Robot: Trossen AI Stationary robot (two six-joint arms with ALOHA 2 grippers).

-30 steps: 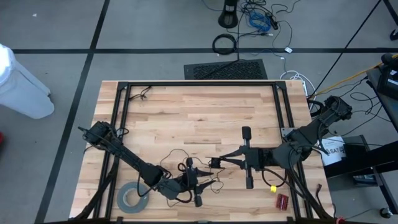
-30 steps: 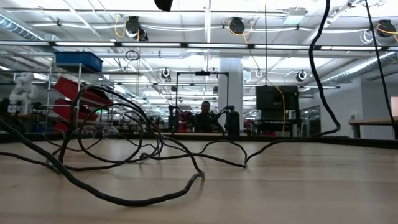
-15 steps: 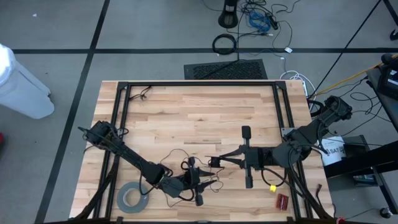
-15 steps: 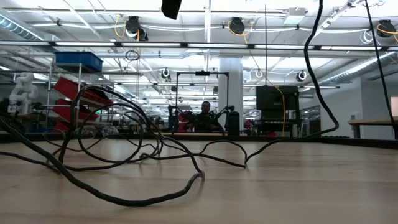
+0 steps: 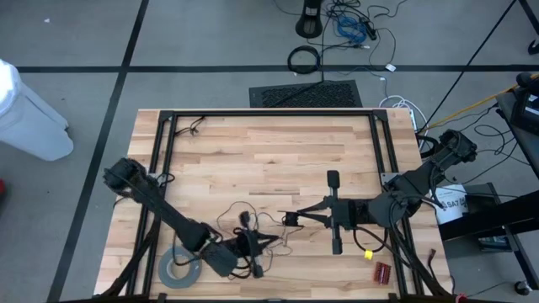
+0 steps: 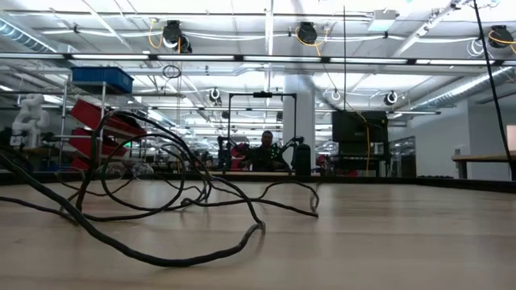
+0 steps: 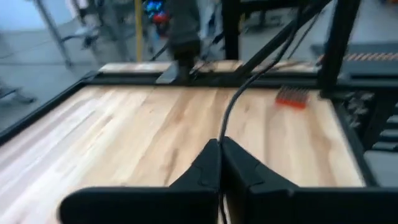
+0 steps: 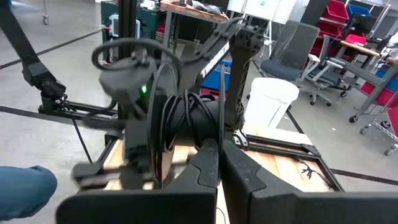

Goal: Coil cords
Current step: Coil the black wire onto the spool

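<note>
Left end effector sat well above the front part of the pale wooden tabletop, its two dark fingers pressed together. From the left wrist view a thin dark cord rose out of the seam between those fingers and ran away across the wood, so the fingers were pinching that cord. Just behind this end effector, loose loops of the same very thin dark wire lay scattered on the wood. To its outer side, at the front edge, a wide grey tape roll lay flat, partly under the left arm.

Between the two end effectors a small black disc-like piece was at the tip of the right one, with the thin wire trailing from it toward the left end effector.

Right end effector reached in from the right toward the tabletop's middle, fingers pressed together. Whether it actually held the small piece could not be told. Beyond it, near the front right corner, lay a small red ridged block.
</note>
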